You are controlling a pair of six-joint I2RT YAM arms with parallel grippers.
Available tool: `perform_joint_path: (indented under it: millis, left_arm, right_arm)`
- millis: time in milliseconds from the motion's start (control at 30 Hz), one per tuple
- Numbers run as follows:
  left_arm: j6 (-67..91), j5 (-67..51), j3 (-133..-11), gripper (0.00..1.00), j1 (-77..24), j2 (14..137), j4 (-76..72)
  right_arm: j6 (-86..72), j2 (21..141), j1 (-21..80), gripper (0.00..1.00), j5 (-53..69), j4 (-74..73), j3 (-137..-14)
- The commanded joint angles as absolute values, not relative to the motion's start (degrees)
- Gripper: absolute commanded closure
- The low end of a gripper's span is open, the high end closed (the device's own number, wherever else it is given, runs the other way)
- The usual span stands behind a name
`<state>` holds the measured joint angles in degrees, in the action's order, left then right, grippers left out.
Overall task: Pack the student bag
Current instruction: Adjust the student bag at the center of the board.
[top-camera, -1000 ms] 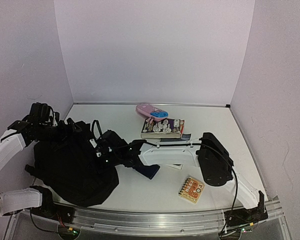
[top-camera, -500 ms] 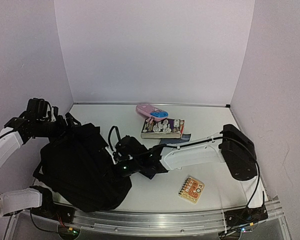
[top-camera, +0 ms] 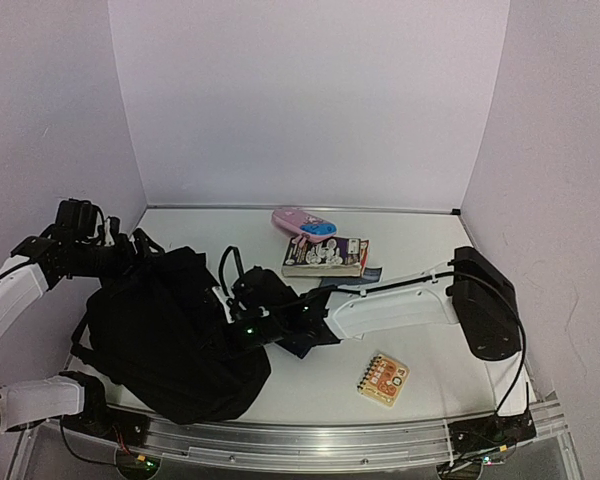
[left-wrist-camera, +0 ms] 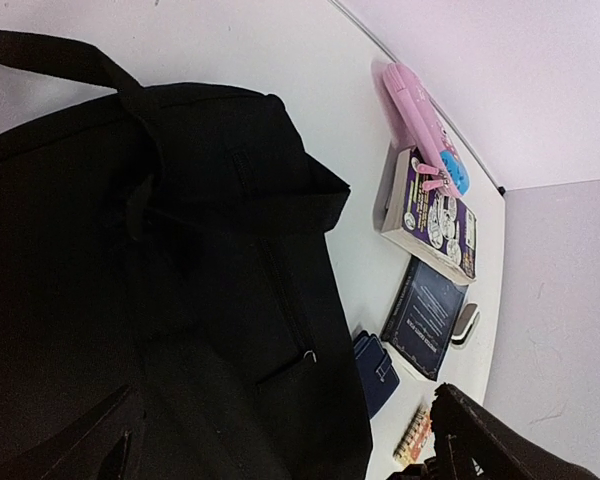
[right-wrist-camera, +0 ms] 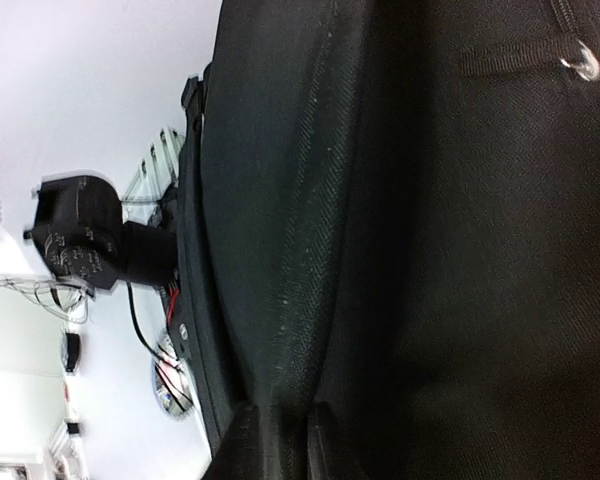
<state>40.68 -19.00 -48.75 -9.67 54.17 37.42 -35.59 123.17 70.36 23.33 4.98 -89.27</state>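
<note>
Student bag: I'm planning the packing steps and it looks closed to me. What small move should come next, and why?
Probably bring the left gripper to the zipper pull to start opening. The student bag shows no opening, the book and spiral notepad lie outside it, and the right gripper appears clamped on its edge, steadying it.
</note>
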Motion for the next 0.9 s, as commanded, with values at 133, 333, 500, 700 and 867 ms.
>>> perform_joint_path:
  millis: [133,333,500,700,867]
  left_arm:
    - [41.6,-20.9,-47.1,0.0,-9.3,52.9,36.0]
    - [42.0,-21.5,-46.3,0.0,-9.3,52.8,35.4]
    - [40.8,-24.6,-45.8,0.0,-9.3,51.9,33.0]
    - [37.2,-25.3,-45.9,0.0,-9.4,48.6,31.6]
    - [33.3,-24.9,-45.6,0.0,-9.4,50.0,31.6]
  right_arm:
    - [-34.5,132.8,70.8,0.63,21.2,8.3,-101.8]
    - [-34.0,138.5,70.8,0.57,22.3,8.3,-108.4]
    - [-34.3,136.9,70.8,0.8,15.7,8.4,-109.1]
    - [-38.6,125.0,70.1,0.99,0.1,10.9,-100.0]
    - [-44.9,117.5,68.6,1.0,-9.2,15.6,-90.2]
